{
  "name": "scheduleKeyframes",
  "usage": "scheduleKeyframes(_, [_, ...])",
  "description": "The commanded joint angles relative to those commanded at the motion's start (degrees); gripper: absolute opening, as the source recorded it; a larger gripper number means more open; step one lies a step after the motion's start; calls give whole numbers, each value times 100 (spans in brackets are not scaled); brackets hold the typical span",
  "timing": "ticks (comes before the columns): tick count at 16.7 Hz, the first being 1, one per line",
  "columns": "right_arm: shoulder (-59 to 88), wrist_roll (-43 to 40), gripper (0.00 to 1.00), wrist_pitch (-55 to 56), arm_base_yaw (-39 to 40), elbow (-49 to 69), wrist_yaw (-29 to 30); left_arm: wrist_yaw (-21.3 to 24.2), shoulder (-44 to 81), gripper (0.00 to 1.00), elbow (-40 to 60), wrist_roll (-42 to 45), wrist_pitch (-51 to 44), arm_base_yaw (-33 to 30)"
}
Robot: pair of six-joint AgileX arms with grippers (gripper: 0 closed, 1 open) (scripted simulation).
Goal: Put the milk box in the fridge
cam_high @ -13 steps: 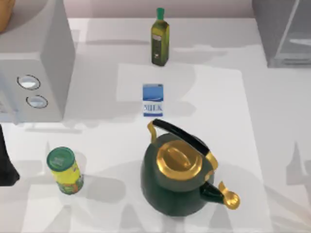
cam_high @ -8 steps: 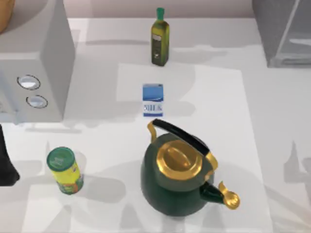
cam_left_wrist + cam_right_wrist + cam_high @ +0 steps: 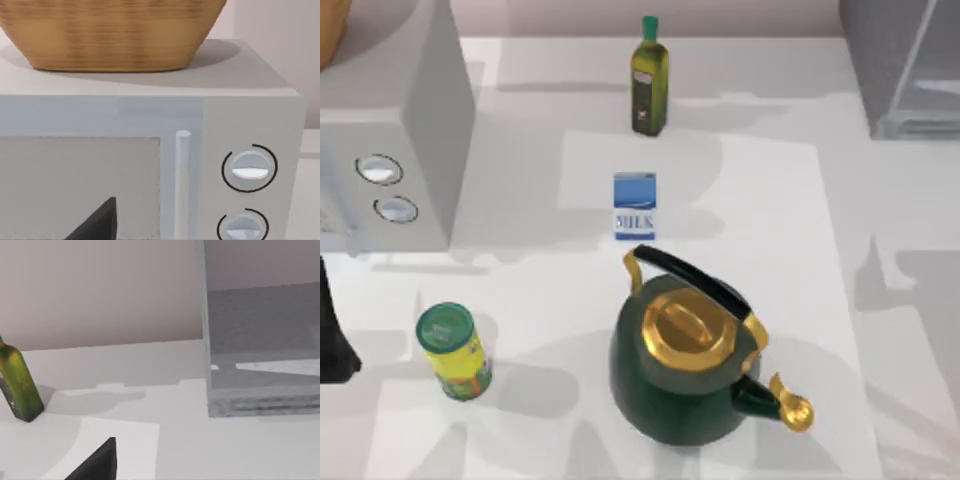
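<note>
The milk box [image 3: 634, 205] stands upright at the middle of the table, blue on top and white with blue lettering below, just behind the kettle's handle. The fridge [image 3: 905, 70] is the grey cabinet with a pale glassy panel at the back right corner; the right wrist view faces its front [image 3: 260, 350]. A dark part of my right gripper [image 3: 97, 462] sits at the edge of the right wrist view, far from the milk box. My left arm [image 3: 330, 340] is parked at the table's left edge, and a dark part of its gripper [image 3: 97, 225] faces the dial appliance.
A green and gold kettle [image 3: 690, 365] stands in front of the milk box. An oil bottle [image 3: 648, 75] is behind it. A green-lidded yellow can [image 3: 453, 350] sits front left. A grey appliance with two dials [image 3: 390, 130] carries a wicker basket [image 3: 110, 30] at the back left.
The arm's shadow on the table's right side has shifted and spread toward the middle. The milk box and the other objects have stayed put.
</note>
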Motion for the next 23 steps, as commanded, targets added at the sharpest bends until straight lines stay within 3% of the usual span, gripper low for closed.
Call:
scheduleKeyframes(14, [7534, 2300, 100, -1712, 2587, 5585, 1511, 0, 0, 100, 0, 0, 0, 0])
scheduleKeyframes(19, [9230, 2881, 100, -2115, 3106, 6799, 1861, 0, 0, 100, 0, 0, 0, 0])
scheduleKeyframes(23, [9764, 3080, 100, -2247, 3281, 7138, 1974, 0, 0, 100, 0, 0, 0, 0])
